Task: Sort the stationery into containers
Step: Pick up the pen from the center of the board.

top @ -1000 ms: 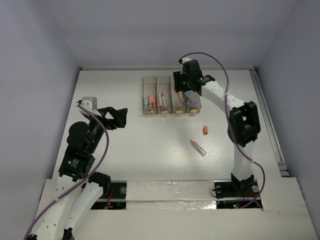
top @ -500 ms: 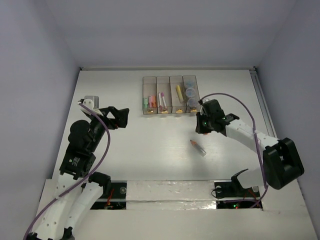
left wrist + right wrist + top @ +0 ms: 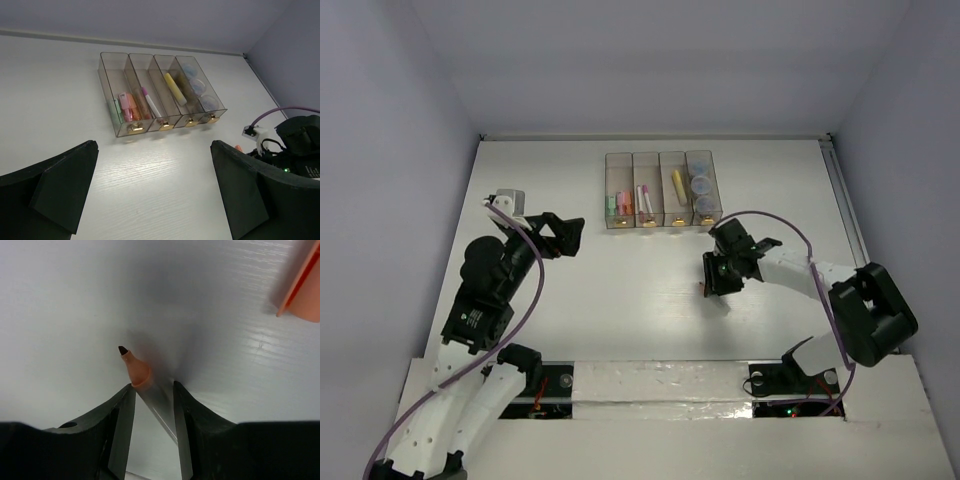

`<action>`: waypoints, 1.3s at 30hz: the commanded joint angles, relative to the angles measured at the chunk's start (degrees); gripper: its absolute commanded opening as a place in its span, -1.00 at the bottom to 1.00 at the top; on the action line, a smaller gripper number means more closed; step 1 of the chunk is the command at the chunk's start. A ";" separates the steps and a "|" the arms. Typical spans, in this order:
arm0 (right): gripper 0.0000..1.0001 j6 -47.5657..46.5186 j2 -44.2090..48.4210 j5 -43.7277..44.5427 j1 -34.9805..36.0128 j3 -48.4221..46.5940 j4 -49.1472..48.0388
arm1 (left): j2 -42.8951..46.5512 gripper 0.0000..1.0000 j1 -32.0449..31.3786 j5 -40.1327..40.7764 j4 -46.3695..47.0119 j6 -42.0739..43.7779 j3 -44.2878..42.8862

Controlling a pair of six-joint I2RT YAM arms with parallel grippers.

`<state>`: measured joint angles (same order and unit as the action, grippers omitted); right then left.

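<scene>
The right end effector (image 3: 153, 389) is low over the worktop (image 3: 610, 310), just near of the bins (image 3: 659, 165). Its jaws stand partly apart, straddling an orange-tipped marker (image 3: 136, 371), and I cannot tell whether they pinch it. The marker lies flat, its long axis slightly askew through the gap, nib pointing outward. The left end effector (image 3: 568, 237) hangs wide open, well apart at left.

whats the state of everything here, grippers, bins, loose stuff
left gripper: open, empty, above the table
right gripper: low at the table, jaws either side of the marker, grip unclear
marker: lying flat, nib exposed
small orange piece: loose on the table near the marker
containers: open-topped, all four holding stationery
</scene>
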<state>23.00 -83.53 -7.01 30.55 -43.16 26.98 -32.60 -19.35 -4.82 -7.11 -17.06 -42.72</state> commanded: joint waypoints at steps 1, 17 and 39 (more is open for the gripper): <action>-0.16 2.13 -2.17 -1.25 3.63 0.70 -0.26 | -0.71 0.89 -0.25 -1.77 2.90 -0.61 0.53; -0.58 21.55 -11.04 4.01 11.55 -2.19 -30.65 | -4.93 0.88 -0.25 -7.92 2.37 -5.87 1.93; -0.62 27.17 6.36 -7.49 10.41 -0.09 -56.94 | -11.61 0.57 -3.67 -27.16 26.61 -21.87 15.11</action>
<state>47.57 -78.50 -10.04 41.25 -44.10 -21.39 -44.56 -22.50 -27.22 10.02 -35.40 -29.50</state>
